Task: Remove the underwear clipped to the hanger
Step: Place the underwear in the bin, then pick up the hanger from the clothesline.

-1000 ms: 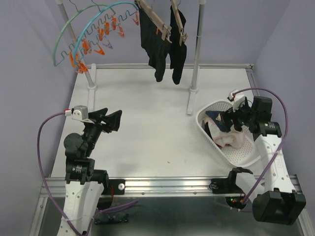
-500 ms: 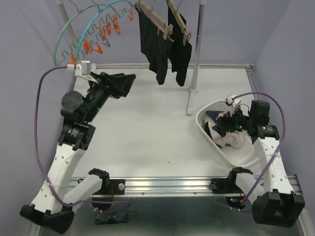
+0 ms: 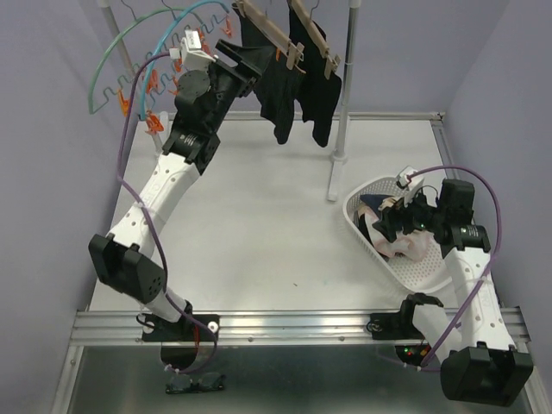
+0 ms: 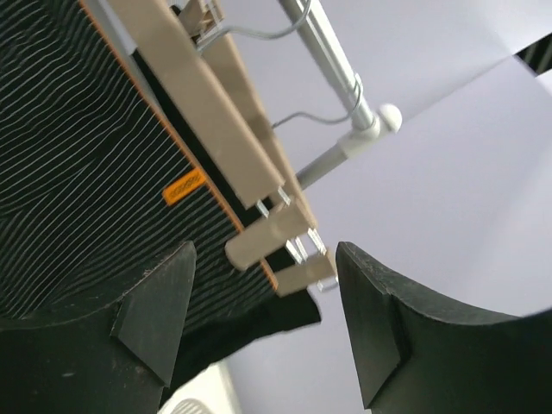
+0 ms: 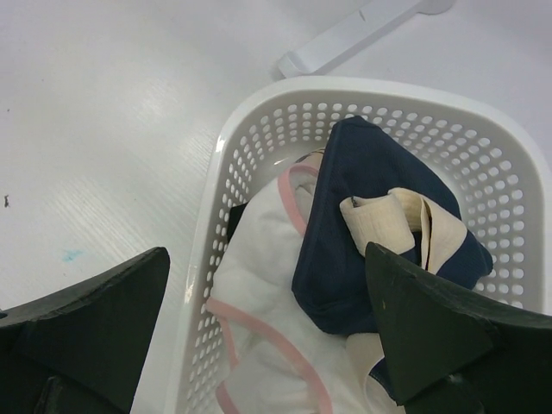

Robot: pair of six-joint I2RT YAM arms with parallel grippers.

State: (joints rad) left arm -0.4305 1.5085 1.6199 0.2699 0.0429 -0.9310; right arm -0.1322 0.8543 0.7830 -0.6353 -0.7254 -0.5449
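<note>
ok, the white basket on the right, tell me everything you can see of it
The basket is white plastic and rounded-rectangular, its walls and floor perforated with small holes under a smooth rim. It sits upright on the table, right of centre, close to the rack foot. Inside lies navy underwear with a beige waistband, resting on white underwear with pink trim. The right hand hangs open above it, apparently not touching.

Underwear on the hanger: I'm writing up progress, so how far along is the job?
To do: a navy pair and a pink-trimmed white pair lie in the basket. In hand: the left gripper, open, is up at a wooden hanger clip, not gripping it. Done: the black garments hang clipped.
</note>
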